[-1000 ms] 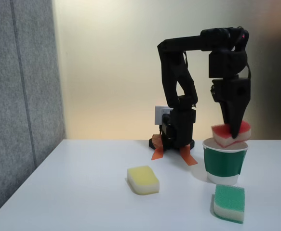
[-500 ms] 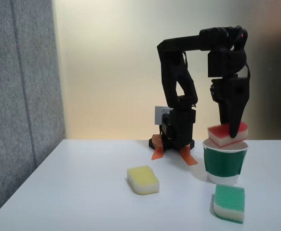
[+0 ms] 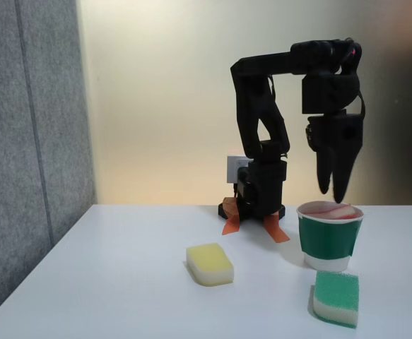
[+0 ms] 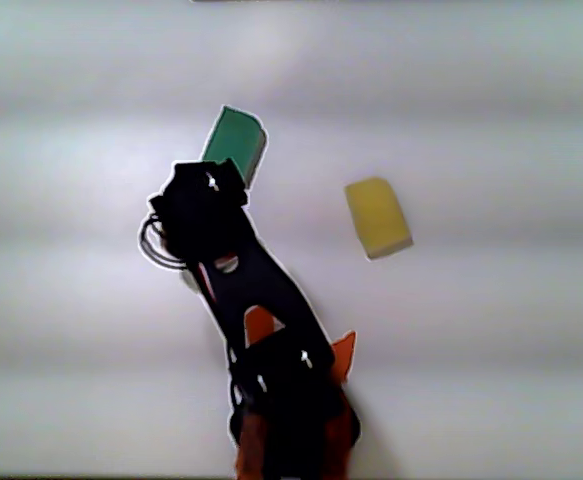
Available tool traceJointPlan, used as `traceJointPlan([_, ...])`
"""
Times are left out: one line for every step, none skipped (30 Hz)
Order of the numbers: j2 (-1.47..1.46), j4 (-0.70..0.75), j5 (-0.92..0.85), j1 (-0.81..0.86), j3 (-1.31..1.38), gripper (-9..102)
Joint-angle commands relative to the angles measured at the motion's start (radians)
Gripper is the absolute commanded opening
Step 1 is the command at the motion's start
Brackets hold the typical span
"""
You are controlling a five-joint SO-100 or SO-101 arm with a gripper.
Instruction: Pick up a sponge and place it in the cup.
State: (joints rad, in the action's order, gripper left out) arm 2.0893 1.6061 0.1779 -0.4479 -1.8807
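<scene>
Sponge: the red-topped sponge [image 3: 331, 210] lies inside the cup, its red top and pale edge just showing at the rim in the fixed view.
Cup: dark green paper cup [image 3: 326, 241] with white rim and white base, upright on the counter, at 4 o'clock from the arm's base in the fixed view.
Fingers: the gripper [image 3: 333, 191] hangs point-down just above the cup's mouth, its two fingers [image 3: 324, 173] spread apart and released, touching nothing.
Fixed view shows: the cup from the side, the gap between fingertips and rim, and the arm [image 3: 262, 120] folded over from its base.
Other view shows: the layout from above; the arm [image 4: 241, 290] covers the cup there, so the sponge inside cannot be told.
Yellow sponge: [image 3: 210, 264] flat on the counter, at 9 o'clock from the cup in the fixed view, well apart from it; also seen from above [image 4: 377, 216].
Green-topped sponge: [image 3: 336, 298] at 6 o'clock from the cup in the fixed view, near it but apart; from above [image 4: 234, 142] it lies beyond the arm's tip.
Counter: plain white [image 3: 121, 282], with orange tape strips [image 3: 276, 229] at the arm's base.
Room: a grey felt-like panel [image 3: 29, 141] at 9 o'clock, a pale lit wall behind.
Writing: none readable.
</scene>
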Motion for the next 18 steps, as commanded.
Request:
traceJointPlan([0.017,0.063,0.018,-0.014,0.078,12])
traceJointPlan([0.011,0.092,0.026,-0.014,0.106,5])
traceJointPlan([0.003,0.121,0.032,-0.014,0.138,0])
traceJointPlan([-0.008,0.149,0.029,-0.009,0.167,0])
traceJointPlan([-0.009,0.155,0.017,-0.003,0.178,0])
traceJointPlan([-0.009,0.153,0.008,0.002,0.179,0])
traceJointPlan([-0.012,0.153,0.003,0.008,0.183,0])
traceJointPlan([-0.012,0.153,-0.017,0.015,0.183,0])
traceJointPlan([-0.014,0.153,-0.034,0.025,0.184,0])
traceJointPlan([-0.011,0.153,-0.049,0.037,0.184,0])
traceJointPlan([-0.003,0.153,-0.08,0.057,0.181,0])
traceJointPlan([0.006,0.153,-0.112,0.08,0.178,0])
traceJointPlan([0.02,0.153,-0.137,0.104,0.175,0])
traceJointPlan([0.031,0.153,-0.164,0.13,0.172,0])
traceJointPlan([0.041,0.153,-0.196,0.158,0.169,0])
traceJointPlan([0.052,0.153,-0.227,0.186,0.167,0])
traceJointPlan([0.061,0.152,-0.259,0.216,0.167,0])
traceJointPlan([0.071,0.149,-0.298,0.245,0.167,0])
